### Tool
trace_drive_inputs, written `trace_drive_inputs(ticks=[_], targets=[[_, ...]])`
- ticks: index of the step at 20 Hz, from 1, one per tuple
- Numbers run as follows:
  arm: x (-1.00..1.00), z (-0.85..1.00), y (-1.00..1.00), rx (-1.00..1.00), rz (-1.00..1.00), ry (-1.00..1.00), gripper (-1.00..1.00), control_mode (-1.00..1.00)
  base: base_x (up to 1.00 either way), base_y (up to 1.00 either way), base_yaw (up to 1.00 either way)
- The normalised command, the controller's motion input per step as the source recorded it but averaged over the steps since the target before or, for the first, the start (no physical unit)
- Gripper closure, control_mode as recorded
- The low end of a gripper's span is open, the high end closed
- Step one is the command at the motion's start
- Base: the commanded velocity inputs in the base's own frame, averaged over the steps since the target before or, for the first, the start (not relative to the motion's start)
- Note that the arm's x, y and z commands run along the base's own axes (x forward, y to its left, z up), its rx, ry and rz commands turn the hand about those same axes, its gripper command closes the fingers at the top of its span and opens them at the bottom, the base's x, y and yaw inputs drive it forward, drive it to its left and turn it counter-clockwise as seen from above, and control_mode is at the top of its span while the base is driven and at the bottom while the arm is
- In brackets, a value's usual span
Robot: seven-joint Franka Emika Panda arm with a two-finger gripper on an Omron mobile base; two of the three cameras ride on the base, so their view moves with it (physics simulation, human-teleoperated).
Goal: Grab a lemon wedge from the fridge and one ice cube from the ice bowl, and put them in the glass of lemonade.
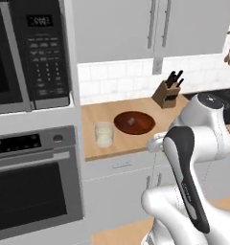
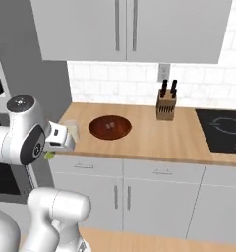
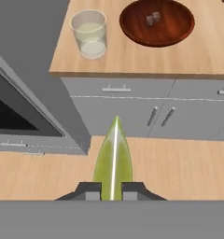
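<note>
My gripper point(image 3: 112, 193) is clamped tight on the lemon wedge point(image 3: 113, 161), hanging over the floor in front of the cabinets, so step 1 looks half done w/ the drop left: glass of lemonade point(image 3: 89, 34) waits near the counter's point(image 3: 132, 59) front-left corner, ice bowl point(image 3: 157, 21) just beside it & further back, cube untouched.

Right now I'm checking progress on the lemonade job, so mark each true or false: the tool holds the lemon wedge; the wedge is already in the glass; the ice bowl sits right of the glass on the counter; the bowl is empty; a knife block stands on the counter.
1. True: the tool is shut on the lemon wedge.
2. False: the glass holds only pale liquid.
3. True: the ice bowl sits right of the glass.
4. False: small ice cubes lie in it.
5. True: the knife block stands by the wall.
</note>
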Motion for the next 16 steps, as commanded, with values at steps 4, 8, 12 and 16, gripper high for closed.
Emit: trace_drive_inputs(ticks=[4,8,12,16], targets=[[0.00,0.00,0.00,0.00,0.00,0.00,1.00,1.00,0.12,-0.79,0.21],[0.00,0.00,0.00,0.00,0.00,0.00,1.00,1.00,0.43,-0.49,0.27],[0.00,0.00,0.00,0.00,0.00,0.00,1.00,1.00,0.84,-0.18,0.30],[0.00,0.00,0.00,0.00,0.00,0.00,1.00,1.00,0.90,0.00,0.10]])
